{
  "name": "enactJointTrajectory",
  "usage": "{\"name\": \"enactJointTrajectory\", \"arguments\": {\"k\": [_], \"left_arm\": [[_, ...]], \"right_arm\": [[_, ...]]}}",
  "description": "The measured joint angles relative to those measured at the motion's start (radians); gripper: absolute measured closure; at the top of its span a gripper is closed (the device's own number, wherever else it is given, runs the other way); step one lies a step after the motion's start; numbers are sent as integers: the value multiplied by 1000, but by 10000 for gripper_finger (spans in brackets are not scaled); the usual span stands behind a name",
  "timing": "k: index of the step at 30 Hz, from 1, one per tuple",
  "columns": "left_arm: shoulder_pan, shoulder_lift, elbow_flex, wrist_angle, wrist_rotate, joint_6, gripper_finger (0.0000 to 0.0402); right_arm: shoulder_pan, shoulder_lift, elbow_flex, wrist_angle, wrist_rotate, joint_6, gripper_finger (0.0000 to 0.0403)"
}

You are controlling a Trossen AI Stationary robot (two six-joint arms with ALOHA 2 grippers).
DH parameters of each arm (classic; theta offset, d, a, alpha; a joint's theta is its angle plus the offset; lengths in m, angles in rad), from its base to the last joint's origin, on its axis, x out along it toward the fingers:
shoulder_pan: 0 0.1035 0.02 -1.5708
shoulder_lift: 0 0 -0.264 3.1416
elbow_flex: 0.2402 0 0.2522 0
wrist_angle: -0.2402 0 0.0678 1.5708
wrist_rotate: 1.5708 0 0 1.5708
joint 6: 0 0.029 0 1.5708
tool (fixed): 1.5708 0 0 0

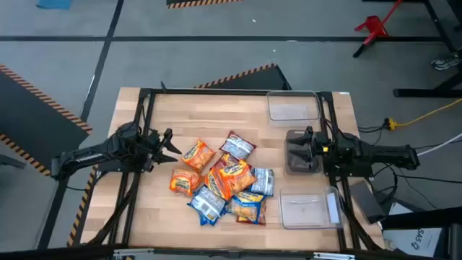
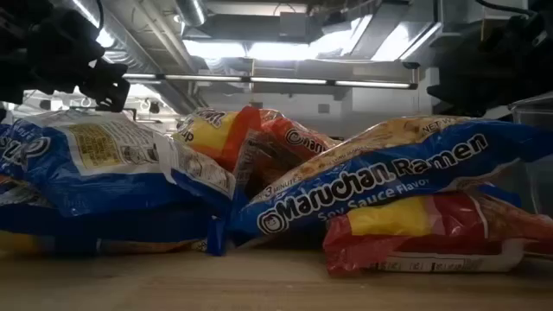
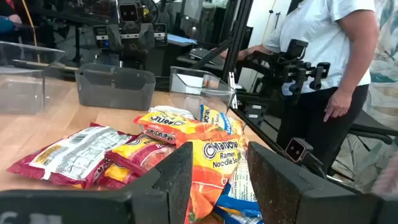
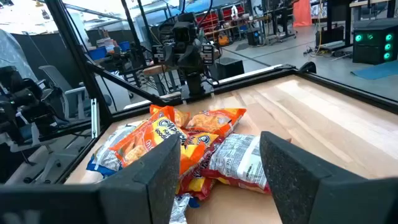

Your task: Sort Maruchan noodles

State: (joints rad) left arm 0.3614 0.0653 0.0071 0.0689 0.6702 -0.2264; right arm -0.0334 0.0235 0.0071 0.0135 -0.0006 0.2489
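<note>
The noodles (image 1: 222,180) lie in a messy pile in the middle of the tabletop (image 1: 166,108), packs on top of packs. Some are orange, some blue, some dark red.

The left end effector (image 1: 170,142) sits at 9 o'clock from the pile, just beside the nearest orange pack (image 1: 197,154) and not touching it. Its fingers (image 3: 177,171) are partly open and hold nothing.

The right end effector (image 1: 297,153) sits at 3 o'clock from the pile, over a grey bin (image 1: 300,153). Its fingers (image 4: 158,168) are about half open, and hold nothing.

A clear bin (image 1: 293,106) rests at 1 o'clock from the pile, near the far edge. Another clear bin (image 1: 309,209) rests at 4 o'clock. All three bins are on the right side.

A person (image 3: 336,56) in a white top stands past the tabletop.
</note>
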Motion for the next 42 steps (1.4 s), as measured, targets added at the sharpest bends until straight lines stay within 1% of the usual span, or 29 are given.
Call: {"name": "enactJointTrajectory", "arguments": {"k": [31, 34, 37, 39, 42], "left_arm": [[0, 0, 0, 0, 0, 0, 255], [0, 0, 0, 0, 0, 0, 255], [0, 0, 0, 0, 0, 0, 255], [0, 0, 0, 0, 0, 0, 255], [0, 0, 0, 0, 0, 0, 255]], "right_arm": [[0, 0, 0, 0, 0, 0, 196], [0, 0, 0, 3, 8, -42, 196], [0, 0, 0, 13, 18, -46, 196], [0, 0, -1, 52, 46, -7, 196], [0, 0, -1, 146, 46, 224, 196]]}}
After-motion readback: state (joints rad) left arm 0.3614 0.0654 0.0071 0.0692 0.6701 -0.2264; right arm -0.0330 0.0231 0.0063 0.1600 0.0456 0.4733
